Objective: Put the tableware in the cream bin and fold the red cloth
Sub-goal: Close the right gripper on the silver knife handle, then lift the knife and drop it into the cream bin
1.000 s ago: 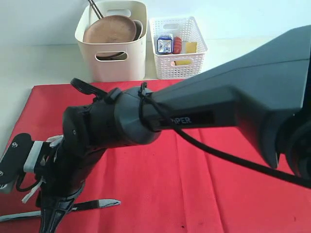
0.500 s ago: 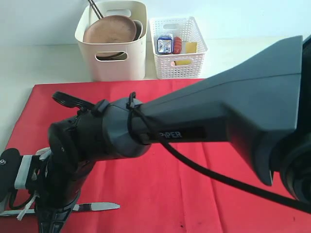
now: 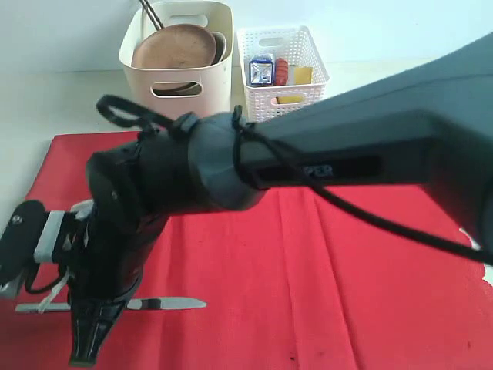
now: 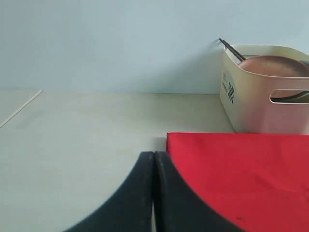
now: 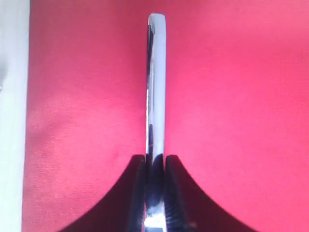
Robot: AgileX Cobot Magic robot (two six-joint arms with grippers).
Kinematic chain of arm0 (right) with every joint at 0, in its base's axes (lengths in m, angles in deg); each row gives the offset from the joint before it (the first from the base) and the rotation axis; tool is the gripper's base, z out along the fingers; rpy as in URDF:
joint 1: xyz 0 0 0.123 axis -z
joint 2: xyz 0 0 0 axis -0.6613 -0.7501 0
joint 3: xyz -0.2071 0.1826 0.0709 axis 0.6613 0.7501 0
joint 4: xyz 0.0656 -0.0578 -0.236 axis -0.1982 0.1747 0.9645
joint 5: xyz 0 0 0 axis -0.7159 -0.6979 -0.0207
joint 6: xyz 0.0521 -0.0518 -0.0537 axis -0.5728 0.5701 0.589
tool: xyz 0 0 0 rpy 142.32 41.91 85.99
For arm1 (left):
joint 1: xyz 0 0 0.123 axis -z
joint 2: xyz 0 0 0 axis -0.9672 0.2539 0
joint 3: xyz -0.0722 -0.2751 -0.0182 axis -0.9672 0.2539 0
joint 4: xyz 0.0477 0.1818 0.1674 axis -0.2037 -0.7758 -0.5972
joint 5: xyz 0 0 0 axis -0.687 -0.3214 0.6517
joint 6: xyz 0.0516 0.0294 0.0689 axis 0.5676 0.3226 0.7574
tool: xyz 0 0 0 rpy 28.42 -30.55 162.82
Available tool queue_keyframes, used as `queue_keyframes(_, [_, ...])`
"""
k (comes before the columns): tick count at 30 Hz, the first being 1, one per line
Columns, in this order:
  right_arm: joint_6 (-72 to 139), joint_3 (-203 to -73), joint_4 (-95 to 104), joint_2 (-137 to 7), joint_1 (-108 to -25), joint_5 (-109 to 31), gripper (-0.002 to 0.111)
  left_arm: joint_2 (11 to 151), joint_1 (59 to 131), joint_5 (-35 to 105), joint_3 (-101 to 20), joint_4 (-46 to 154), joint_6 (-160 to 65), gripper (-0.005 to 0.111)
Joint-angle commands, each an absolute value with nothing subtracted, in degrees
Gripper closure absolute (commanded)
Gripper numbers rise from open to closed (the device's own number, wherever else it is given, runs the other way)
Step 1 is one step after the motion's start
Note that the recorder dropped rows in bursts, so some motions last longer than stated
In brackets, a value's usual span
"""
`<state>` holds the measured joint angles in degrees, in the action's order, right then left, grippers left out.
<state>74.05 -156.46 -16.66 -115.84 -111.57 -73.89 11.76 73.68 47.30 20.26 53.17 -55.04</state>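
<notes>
The silver table knife [image 3: 166,304] is over the near left part of the red cloth [image 3: 323,262]. My right gripper [image 5: 155,157] is shut on the knife [image 5: 155,87], whose handle sticks out straight past the fingertips. In the exterior view the right arm reaches across to the left, and the gripper [image 3: 88,339] points down. The cream bin [image 3: 177,96] stands behind the cloth and holds the wooden plate [image 3: 173,46] and dark chopsticks [image 3: 149,14]. My left gripper [image 4: 154,153] is shut on nothing, high over the pale table beside a corner of the cloth [image 4: 241,169]. Spoon, bowl and cup are hidden.
A white lattice basket [image 3: 281,100] with a blue-white carton [image 3: 261,71] and food items stands right of the bin. The pale table [image 4: 82,140] runs left of and behind the cloth. The big right arm [image 3: 347,154] blocks much of the exterior view.
The right arm dipped toward the near left, then rose and shifted right. The knife in its fingers now sits higher in the exterior view and a little further right.
</notes>
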Motion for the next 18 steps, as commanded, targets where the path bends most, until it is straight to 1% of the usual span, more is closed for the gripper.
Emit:
queue_keyframes(1, [72.6,-156.3,-16.2,-113.3,-108.1,-74.2,0.108,11.4,73.6,47.2,20.2,53.3,-54.9,0.107])
queue_keyframes(10, [68.1,-156.3,-16.4,-110.7,-100.8,-71.9,0.108,11.4,73.6,47.2,20.2,53.3,-54.9,0.107])
queue_keyframes(14, [66.5,-156.3,-16.5,-109.3,-98.9,-69.9,0.108,11.4,73.6,47.2,20.2,53.3,-54.9,0.107])
queue_keyframes(18, [63.0,-156.3,-16.5,-107.7,-96.6,-64.4,0.108,11.4,73.6,47.2,20.2,53.3,-54.9,0.107])
